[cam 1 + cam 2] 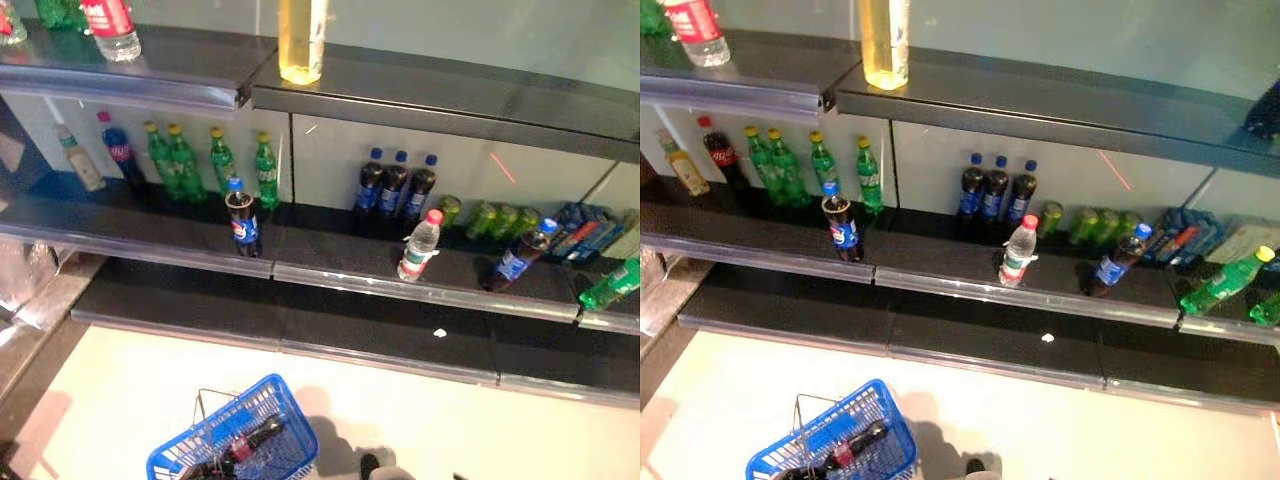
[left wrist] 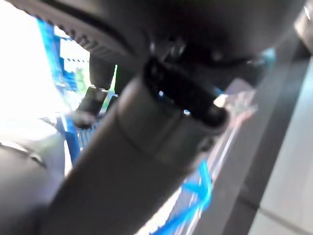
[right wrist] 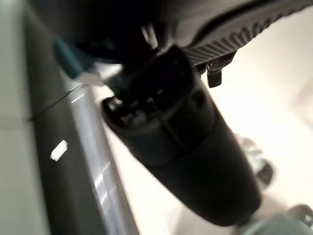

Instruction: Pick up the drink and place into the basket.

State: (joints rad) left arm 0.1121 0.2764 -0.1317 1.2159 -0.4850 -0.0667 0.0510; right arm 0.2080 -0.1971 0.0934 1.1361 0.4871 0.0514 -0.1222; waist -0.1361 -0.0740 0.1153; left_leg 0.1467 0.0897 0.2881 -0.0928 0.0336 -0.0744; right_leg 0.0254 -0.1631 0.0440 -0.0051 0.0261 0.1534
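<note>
A blue wire basket (image 1: 200, 445) hangs from my left hand above the pale floor in front of the shelves, its metal handles raised. A dark cola bottle (image 1: 255, 440) with a red label lies inside it. On the middle shelf, a dark cola bottle (image 1: 242, 222) with a blue cap stands alone at the front edge. Neither hand shows in the eye views. My left hand (image 2: 146, 147) fills its wrist view with its thumb, and blue basket wire (image 2: 200, 191) shows past it. My right hand (image 3: 186, 147) shows only its thumb, over the floor by the lowest shelf edge. Both hands' fingers are hidden.
The middle shelf also holds green bottles (image 1: 185, 160), three dark blue-capped bottles (image 1: 392, 185), a water bottle (image 1: 420, 246), an upright cola bottle (image 1: 520, 255) and an upright green bottle (image 1: 610, 285). A yellow bottle (image 1: 302, 40) stands on the top shelf. The lowest shelf (image 1: 380, 335) juts out towards the floor.
</note>
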